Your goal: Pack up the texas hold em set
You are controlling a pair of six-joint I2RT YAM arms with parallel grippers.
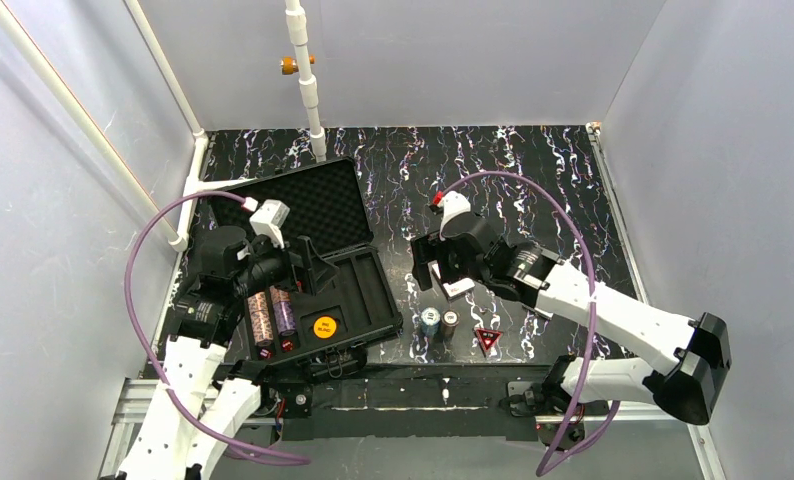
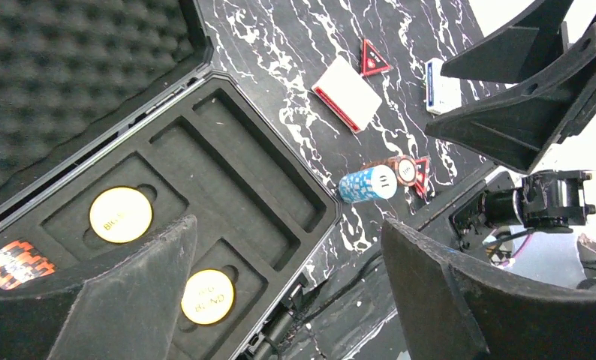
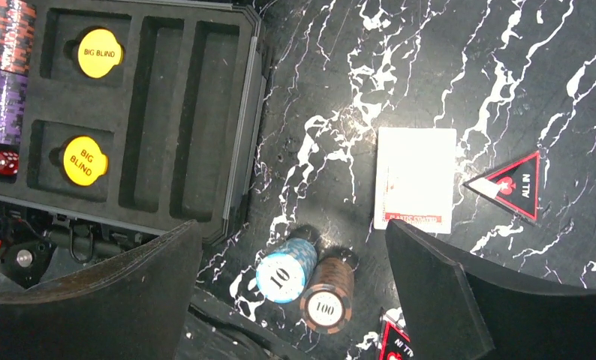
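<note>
Pale grey walls (image 1: 63, 250) close us in on three sides, with white pipes (image 1: 308, 80) running up the far corner and along the left wall. Below them lies a black tabletop (image 1: 533, 190) veined with white.

The black case (image 1: 378, 300) sits at the near left of it, open. Its foam-lined lid (image 1: 318, 205) is laid back toward the far side, and its slotted tray (image 1: 358, 285) faces up. The left fingers (image 2: 122, 307) hang over the tray, spread wide with nothing between them. The right fingers (image 3: 107, 300) hover over the loose pieces to the right of the case, also spread wide and empty.

On the bare tabletop we see a red card deck (image 3: 415, 178) lying flat. A blue-edged deck (image 2: 441, 86) lies close by it.

Nearer the front edge, a blue chip stack (image 3: 284, 271) and a brown chip stack (image 3: 327, 296) stand upright, touching. They stand just right of the case's near right corner.

More chip stacks (image 1: 271, 314) fill the tray's left slots.

Two orange-yellow discs (image 3: 100, 52) marked BIG BLIND sit in pockets of the tray.

One red triangle (image 3: 511, 185) lies right of the red deck. A second triangle (image 2: 421, 174) lies just beside the brown stack.

Smallest of all, a red die (image 3: 4, 163) rests in the tray beside the chips.
</note>
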